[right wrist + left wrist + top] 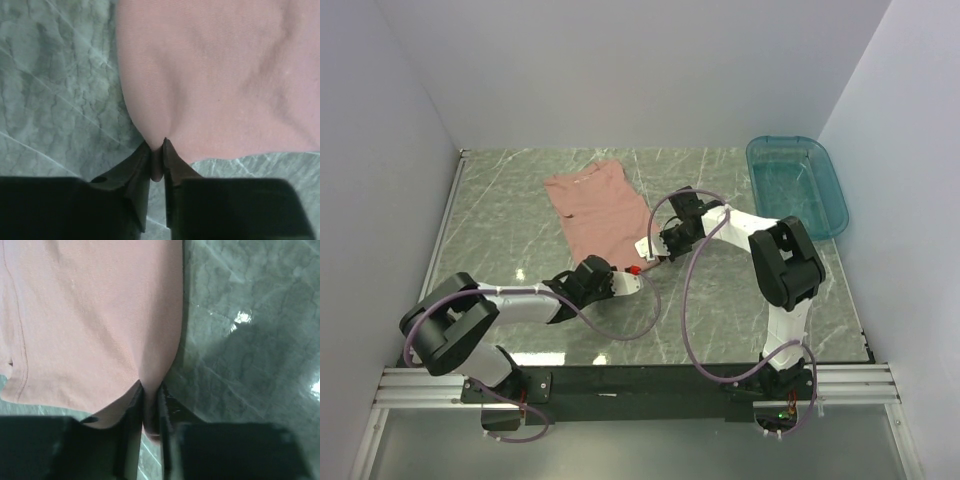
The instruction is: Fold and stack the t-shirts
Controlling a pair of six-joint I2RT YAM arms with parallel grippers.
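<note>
A dusty salmon-pink t-shirt (595,205) lies folded into a narrow shape on the green marbled table, its plain side up. My left gripper (625,275) sits at the shirt's near edge. In the left wrist view the left gripper (150,388) is shut on a pinched fold of the t-shirt (90,315). My right gripper (655,247) is at the shirt's near right corner. The right wrist view shows this gripper (157,146) shut on a small tuck of the t-shirt (215,75). No print is visible.
A teal see-through bin (798,185) stands at the back right of the table (520,200). White walls close in the left, back and right sides. Purple cables loop from both arms over the table's near half.
</note>
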